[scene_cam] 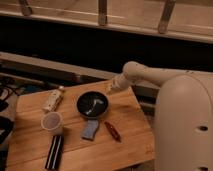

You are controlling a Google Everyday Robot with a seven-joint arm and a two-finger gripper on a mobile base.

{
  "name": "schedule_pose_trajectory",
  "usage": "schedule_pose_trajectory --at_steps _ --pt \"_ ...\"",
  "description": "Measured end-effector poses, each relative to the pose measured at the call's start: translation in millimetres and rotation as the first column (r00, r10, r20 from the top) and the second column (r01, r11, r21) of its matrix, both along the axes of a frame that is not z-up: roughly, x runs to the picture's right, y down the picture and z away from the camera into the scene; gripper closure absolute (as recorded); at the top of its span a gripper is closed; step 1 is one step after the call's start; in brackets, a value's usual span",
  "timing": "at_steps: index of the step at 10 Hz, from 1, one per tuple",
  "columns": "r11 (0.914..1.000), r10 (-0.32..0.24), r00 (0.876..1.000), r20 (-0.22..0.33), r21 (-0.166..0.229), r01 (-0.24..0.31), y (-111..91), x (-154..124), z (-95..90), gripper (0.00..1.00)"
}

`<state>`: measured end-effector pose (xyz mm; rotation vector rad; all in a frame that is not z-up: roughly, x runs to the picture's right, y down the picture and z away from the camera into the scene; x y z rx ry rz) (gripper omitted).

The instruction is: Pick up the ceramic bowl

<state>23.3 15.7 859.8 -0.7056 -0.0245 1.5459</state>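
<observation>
The ceramic bowl [92, 104] is round, shallow and glossy black with pale streaks inside. It sits on the wooden table [130, 145], near the back middle. My gripper [109, 89] is at the end of the white arm, reaching in from the right. It hovers above the bowl's back right rim.
A small translucent whitish cup [52, 122] stands left of the bowl. A white bottle [52, 99] lies at the back left. A blue sponge [90, 129], a red object [112, 131] and a black striped bar [54, 151] lie in front. My white body [182, 125] fills the right.
</observation>
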Motion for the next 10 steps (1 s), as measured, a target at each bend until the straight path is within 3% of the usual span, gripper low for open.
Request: schedule_pose_trajectory --at_steps 2,5,10 --pt "0.9973 -0.068 0.994 -0.091 -0.033 0.065 -5 2 -12.6 0.49" --pt "0.9922 -0.094 0.991 -0.098 -0.09 0.086 9 7 -5.7 0.22" --pt "0.9871 -0.062 0.997 -0.045 -0.151 0.055 33 5 14.9 0.2"
